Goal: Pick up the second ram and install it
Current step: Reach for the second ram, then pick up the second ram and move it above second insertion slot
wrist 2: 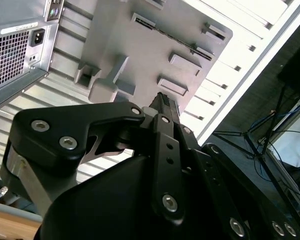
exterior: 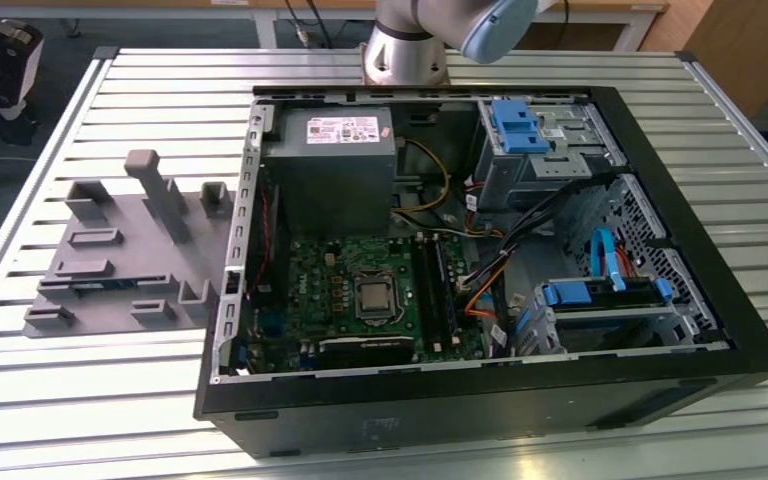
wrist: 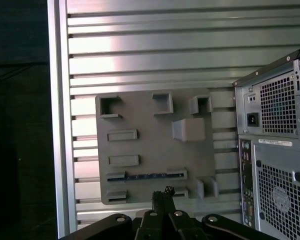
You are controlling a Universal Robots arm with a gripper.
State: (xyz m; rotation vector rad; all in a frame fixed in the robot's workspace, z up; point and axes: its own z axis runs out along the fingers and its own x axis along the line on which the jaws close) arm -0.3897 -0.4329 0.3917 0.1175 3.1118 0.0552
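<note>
The second ram (wrist: pixel 145 176) is a thin blue-green stick standing on edge in a long slot of the grey holder tray (wrist: pixel 155 140). In the exterior view the ram (exterior: pixel 101 284) sits near the front of the tray (exterior: pixel 117 250), on the exterior view's left of the open computer case (exterior: pixel 491 380). In the second wrist view the ram (wrist 2: pixel 170 36) reads as a dark line across the tray (wrist 2: pixel 140 55). My gripper (wrist: pixel 163 193) hangs well above the tray with its black fingers together and nothing between them; its tips (wrist 2: pixel 165 101) point down at the tray.
Inside the case lie the green motherboard (exterior: pixel 344 290) with its long black memory slots (exterior: pixel 435 290), a power supply (exterior: pixel 331 150), cables and blue drive brackets (exterior: pixel 584 292). The arm's base (exterior: pixel 404 45) stands behind the case. The slatted table's edge (wrist: pixel 57 125) runs close to the tray.
</note>
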